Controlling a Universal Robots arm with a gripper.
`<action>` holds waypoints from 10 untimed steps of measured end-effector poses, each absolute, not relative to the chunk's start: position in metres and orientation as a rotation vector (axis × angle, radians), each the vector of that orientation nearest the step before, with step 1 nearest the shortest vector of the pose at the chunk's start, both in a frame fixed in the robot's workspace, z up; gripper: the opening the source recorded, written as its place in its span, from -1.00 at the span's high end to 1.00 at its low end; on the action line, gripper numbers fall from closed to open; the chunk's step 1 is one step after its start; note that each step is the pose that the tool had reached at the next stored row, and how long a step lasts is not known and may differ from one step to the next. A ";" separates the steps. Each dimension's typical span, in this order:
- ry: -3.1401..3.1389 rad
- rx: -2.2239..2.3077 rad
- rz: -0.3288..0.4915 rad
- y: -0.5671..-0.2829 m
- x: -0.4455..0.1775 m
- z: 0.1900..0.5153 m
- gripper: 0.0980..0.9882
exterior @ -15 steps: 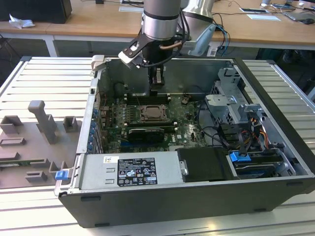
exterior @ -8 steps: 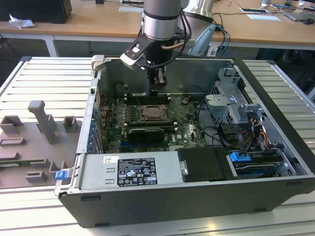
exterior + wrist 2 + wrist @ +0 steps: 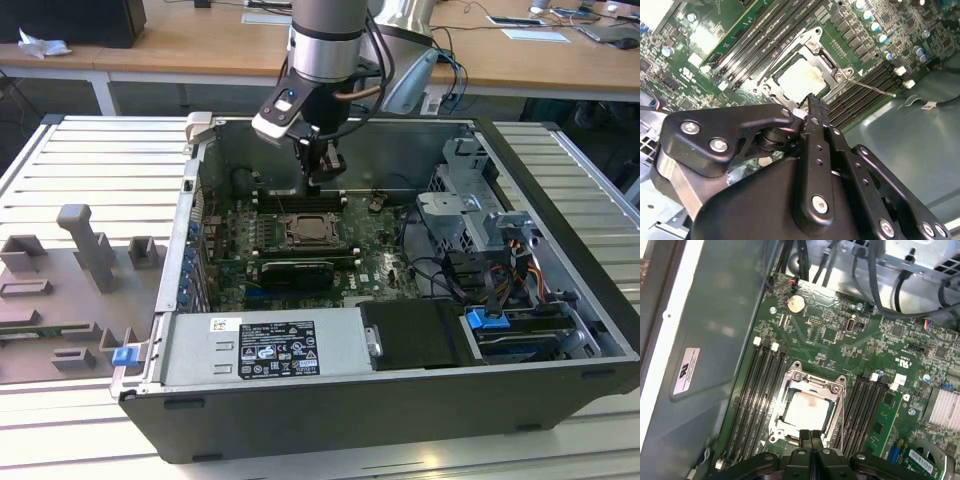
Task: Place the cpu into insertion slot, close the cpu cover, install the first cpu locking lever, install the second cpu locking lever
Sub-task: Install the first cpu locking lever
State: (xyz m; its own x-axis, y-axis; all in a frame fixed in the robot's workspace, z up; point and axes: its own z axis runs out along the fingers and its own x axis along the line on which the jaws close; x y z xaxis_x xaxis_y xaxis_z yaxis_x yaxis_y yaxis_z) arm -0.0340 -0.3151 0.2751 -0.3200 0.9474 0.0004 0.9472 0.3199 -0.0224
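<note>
Silvery cpu point(image 3: 807, 410) lies just beneath the closed tool point(image 3: 810, 434).

Wooden desks point(image 3: 200, 45) behind ribbed table point(image 3: 100, 160)

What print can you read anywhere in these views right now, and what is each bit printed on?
Only the "UL" mark on the green motherboard is clear enough to quote.
power supply label, exterior view: print too small to read.
case wall sticker, first wrist view: blurred, unreadable.
motherboard tag, first wrist view: too small to read.
cable tag, second wrist view: unreadable.
</note>
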 end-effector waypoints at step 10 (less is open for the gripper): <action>-2.655 -1.656 0.029 -0.315 -0.034 0.275 0.98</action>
State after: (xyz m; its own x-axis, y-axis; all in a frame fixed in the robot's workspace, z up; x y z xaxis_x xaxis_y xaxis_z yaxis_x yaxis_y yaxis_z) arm -0.0340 -0.3151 0.2751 -0.4399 0.8981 0.0004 0.8978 0.4398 -0.0224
